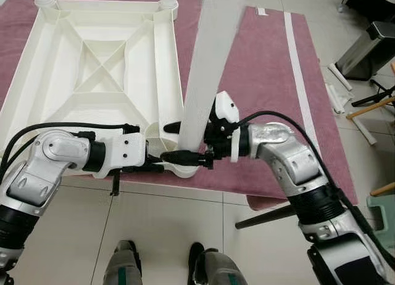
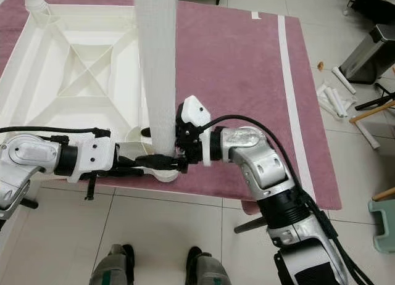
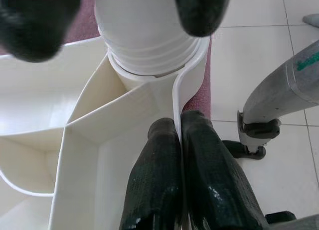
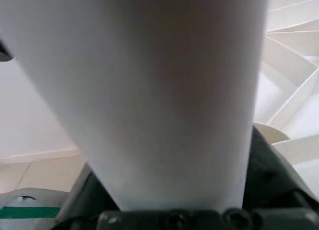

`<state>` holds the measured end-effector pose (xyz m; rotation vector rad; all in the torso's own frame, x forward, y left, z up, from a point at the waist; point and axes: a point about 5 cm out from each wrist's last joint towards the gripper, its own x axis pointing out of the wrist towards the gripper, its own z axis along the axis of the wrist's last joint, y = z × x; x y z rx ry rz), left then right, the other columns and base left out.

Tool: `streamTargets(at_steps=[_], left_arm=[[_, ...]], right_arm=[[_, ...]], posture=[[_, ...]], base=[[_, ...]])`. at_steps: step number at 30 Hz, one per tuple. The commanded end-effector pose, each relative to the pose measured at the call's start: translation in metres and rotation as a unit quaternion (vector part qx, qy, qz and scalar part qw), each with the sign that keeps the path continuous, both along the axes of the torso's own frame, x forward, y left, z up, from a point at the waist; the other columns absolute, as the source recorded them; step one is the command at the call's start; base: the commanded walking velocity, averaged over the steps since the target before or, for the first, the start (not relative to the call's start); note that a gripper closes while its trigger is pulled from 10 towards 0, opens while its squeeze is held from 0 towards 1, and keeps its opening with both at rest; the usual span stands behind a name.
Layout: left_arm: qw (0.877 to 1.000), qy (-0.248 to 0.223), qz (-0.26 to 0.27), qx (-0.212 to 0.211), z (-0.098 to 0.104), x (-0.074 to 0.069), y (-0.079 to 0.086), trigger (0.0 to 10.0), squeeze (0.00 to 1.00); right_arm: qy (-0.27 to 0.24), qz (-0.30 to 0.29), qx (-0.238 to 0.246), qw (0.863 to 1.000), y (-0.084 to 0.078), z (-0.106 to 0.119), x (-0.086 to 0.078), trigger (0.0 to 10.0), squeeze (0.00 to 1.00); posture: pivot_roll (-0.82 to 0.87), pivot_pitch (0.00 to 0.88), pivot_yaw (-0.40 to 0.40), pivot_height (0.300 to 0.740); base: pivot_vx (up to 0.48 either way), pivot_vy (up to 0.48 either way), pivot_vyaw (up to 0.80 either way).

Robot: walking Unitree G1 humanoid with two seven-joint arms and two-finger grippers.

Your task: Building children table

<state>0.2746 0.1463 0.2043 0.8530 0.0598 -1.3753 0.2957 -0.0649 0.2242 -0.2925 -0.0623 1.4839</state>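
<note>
The white plastic table top [image 1: 92,69] lies upside down on a purple mat [image 1: 265,81]. A white table leg [image 1: 207,63] stands upright in the corner socket [image 1: 185,168] nearest me. My right gripper [image 1: 179,141] is shut on the leg just above the socket, one finger on each side. My left gripper [image 1: 154,168] is shut on the table's rim [image 3: 175,105] beside that socket, its two fingers [image 3: 154,180] pinching the thin wall. The leg's threaded end [image 3: 149,56] sits in the socket in the left wrist view. Two more legs [image 1: 168,1] stand at the far corners.
White rods [image 1: 338,94] lie on the tiled floor to the right, near a grey bin [image 1: 370,47] and wooden stand legs [image 1: 370,106]. A dark rod [image 1: 265,217] lies by the mat's near right corner. My feet [image 1: 123,260] stand on the tiles below the mat.
</note>
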Motion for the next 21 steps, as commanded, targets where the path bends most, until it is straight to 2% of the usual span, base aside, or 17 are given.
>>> streamTargets(at_steps=[1, 4, 6, 7, 9, 12, 13, 14, 16, 17, 18, 19, 20, 21], left_arm=[[0.998, -0.027, -0.047, -0.012, 0.013, -0.009, -0.013, 0.0, 0.00], [0.999, -0.030, -0.030, -0.022, 0.013, -0.005, -0.016, 0.0, 0.00], [0.999, -0.037, -0.004, -0.037, 0.015, 0.006, -0.019, 0.0, 0.00], [0.999, -0.037, -0.004, -0.037, 0.015, 0.006, -0.019, 0.0, 0.00], [0.998, -0.042, 0.015, -0.051, 0.019, 0.016, -0.021, 0.0, 0.00], [0.997, -0.047, 0.026, -0.058, 0.022, 0.022, -0.022, 0.0, 0.00], [0.996, -0.052, 0.040, -0.064, 0.024, 0.030, -0.023, 0.0, 0.00], [0.996, -0.052, 0.040, -0.064, 0.024, 0.030, -0.023, 0.0, 0.00], [0.994, -0.057, 0.063, -0.068, 0.027, 0.044, -0.026, 0.0, 0.00], [0.994, -0.057, 0.063, -0.068, 0.027, 0.044, -0.026, 0.0, 0.00], [0.994, -0.058, 0.068, -0.066, 0.027, 0.048, -0.027, 0.0, 0.00], [0.994, -0.058, 0.068, -0.066, 0.027, 0.048, -0.027, 0.0, 0.00], [0.993, -0.058, 0.078, -0.067, 0.027, 0.054, -0.028, 0.0, 0.00], [0.993, -0.058, 0.078, -0.067, 0.027, 0.054, -0.028, 0.0, 0.00]], right_arm=[[0.007, 0.012, -0.008, 1.000, 0.007, -0.004, -0.001, 0.0, 0.00], [0.011, -0.005, -0.009, 1.000, 0.009, -0.007, 0.002, 0.0, 0.00], [0.009, -0.073, -0.016, 0.997, 0.011, -0.014, 0.010, 0.0, 0.00], [0.009, -0.073, -0.016, 0.997, 0.011, -0.014, 0.010, 0.0, 0.00], [0.007, -0.133, -0.017, 0.991, 0.011, -0.019, 0.016, 0.0, 0.00], [0.009, -0.165, -0.017, 0.986, 0.011, -0.021, 0.020, 0.0, 0.00], [0.013, -0.210, -0.015, 0.977, 0.010, -0.024, 0.025, 0.0, 0.00], [0.013, -0.210, -0.015, 0.977, 0.010, -0.024, 0.025, 0.0, 0.00], [0.017, -0.312, -0.013, 0.950, 0.008, -0.030, 0.035, 0.0, 0.00], [0.017, -0.312, -0.013, 0.950, 0.008, -0.030, 0.035, 0.0, 0.00], [0.024, -0.341, -0.010, 0.940, 0.008, -0.032, 0.038, 0.0, 0.00], [0.024, -0.341, -0.010, 0.940, 0.008, -0.032, 0.038, 0.0, 0.00], [0.026, -0.374, -0.006, 0.927, 0.008, -0.033, 0.041, 0.0, 0.00], [0.026, -0.374, -0.006, 0.927, 0.008, -0.033, 0.041, 0.0, 0.00]], posture=[[0.14, 0.220, -0.054, 0.740], [0.14, 0.223, -0.055, 0.740], [0.13, 0.221, -0.054, 0.740], [0.13, 0.221, -0.054, 0.740], [0.13, 0.221, -0.052, 0.740], [0.13, 0.219, -0.049, 0.740], [0.12, 0.217, -0.047, 0.740], [0.12, 0.217, -0.047, 0.740], [0.12, 0.216, -0.045, 0.740], [0.12, 0.216, -0.045, 0.740], [0.12, 0.216, -0.045, 0.740], [0.12, 0.216, -0.045, 0.740], [0.12, 0.212, -0.039, 0.740], [0.12, 0.212, -0.039, 0.740]], base=[[0.000, 0.000, 0.00], [0.000, 0.000, 0.00], [0.000, 0.000, 0.00], [0.000, 0.000, 0.00], [0.000, 0.000, 0.00], [0.000, 0.000, 0.00], [0.000, 0.000, 0.00], [0.000, 0.000, 0.00], [0.000, 0.000, 0.00], [0.000, 0.000, 0.00], [0.000, 0.000, 0.00], [0.000, 0.000, 0.00], [0.000, 0.000, 0.00], [0.000, 0.000, 0.00]])
